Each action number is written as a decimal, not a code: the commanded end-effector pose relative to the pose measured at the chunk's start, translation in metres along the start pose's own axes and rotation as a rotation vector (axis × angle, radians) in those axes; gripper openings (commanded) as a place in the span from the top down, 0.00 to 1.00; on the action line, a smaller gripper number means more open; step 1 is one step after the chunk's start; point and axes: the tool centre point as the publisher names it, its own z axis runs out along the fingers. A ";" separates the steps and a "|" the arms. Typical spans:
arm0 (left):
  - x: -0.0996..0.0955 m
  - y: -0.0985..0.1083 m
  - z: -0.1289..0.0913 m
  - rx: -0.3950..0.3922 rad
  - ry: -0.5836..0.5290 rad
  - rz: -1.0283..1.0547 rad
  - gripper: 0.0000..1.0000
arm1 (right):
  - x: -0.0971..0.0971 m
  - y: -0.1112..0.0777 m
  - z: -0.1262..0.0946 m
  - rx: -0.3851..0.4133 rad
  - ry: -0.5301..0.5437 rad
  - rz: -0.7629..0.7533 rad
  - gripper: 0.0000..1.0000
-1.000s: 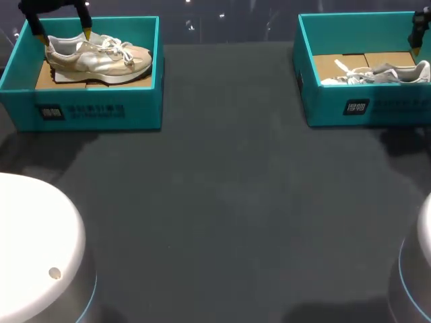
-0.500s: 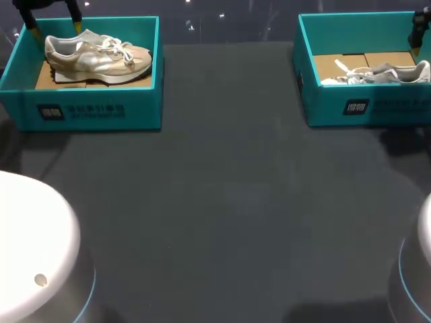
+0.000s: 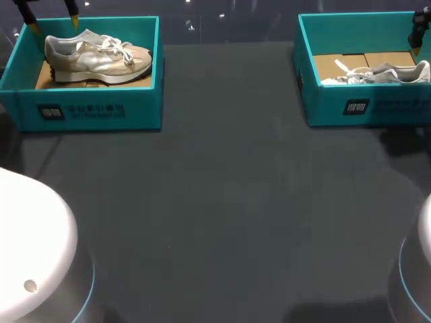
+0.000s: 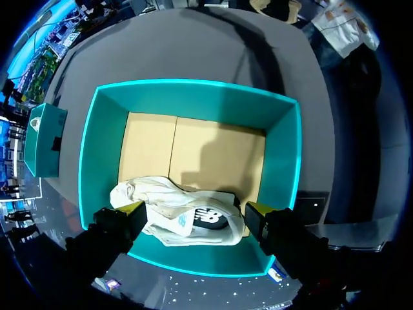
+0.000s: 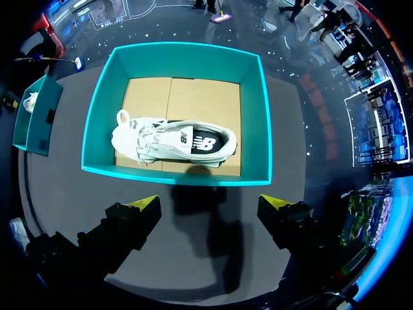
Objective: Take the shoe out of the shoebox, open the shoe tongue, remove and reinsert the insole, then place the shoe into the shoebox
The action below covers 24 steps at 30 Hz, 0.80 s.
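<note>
Shoeboxes sit at two far corners of the dark table (image 3: 229, 202), both teal and both open on top. The left shoebox (image 3: 94, 111) is at about 10 o'clock on the table and the right shoebox (image 3: 363, 108) at about 2 o'clock, well apart from each other.

Inside the left shoebox a beige shoe (image 3: 97, 59) stands on its sole on the cardboard liner (image 4: 193, 148), heel toward 9 o'clock and toe toward 3 o'clock, its white laces loose on top. The left fingers (image 4: 131, 212) hang above the heel end of this shoe, spread wide with one yellow tip on each side of it from the wrist view. They are clear of the shoe and have hold of nothing.

A white shoe (image 3: 377, 73) lies in the right shoebox, laces toward 9 o'clock and heel toward 3 o'clock, with its dark insole showing through the opening in the right wrist view. The right fingers (image 5: 145, 205) hang high by the 3 o'clock end of that box, also spread wide and empty, touching neither box nor shoe.
</note>
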 end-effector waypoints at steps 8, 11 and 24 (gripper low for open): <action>0.029 0.033 0.034 -0.079 0.010 0.034 0.00 | 0.000 0.000 0.000 0.001 0.000 0.000 0.00; 0.034 0.040 0.038 -0.084 0.020 0.035 0.00 | 0.000 0.000 0.000 0.001 0.000 0.000 0.00; 0.044 0.064 0.058 -0.110 0.058 0.049 0.00 | 0.000 0.000 0.000 0.001 0.000 0.000 0.00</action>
